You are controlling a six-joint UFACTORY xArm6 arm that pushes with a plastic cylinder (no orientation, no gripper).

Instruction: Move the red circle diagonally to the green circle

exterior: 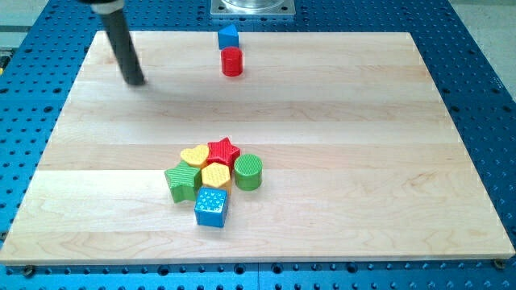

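Note:
The red circle point(232, 62) stands near the view's top centre of the wooden board, just below a blue triangle-like block point(228, 36). The green circle point(248, 171) sits lower, near the board's middle, at the right side of a cluster of blocks. My tip point(135, 81) is at the view's upper left, well to the left of the red circle and not touching any block.
The cluster holds a red star point(223, 151), a yellow heart point(194, 156), a yellow hexagon point(216, 176), a green star-like block point(183, 181) and a blue cube point(212, 207). The wooden board point(363, 161) lies on a blue perforated table.

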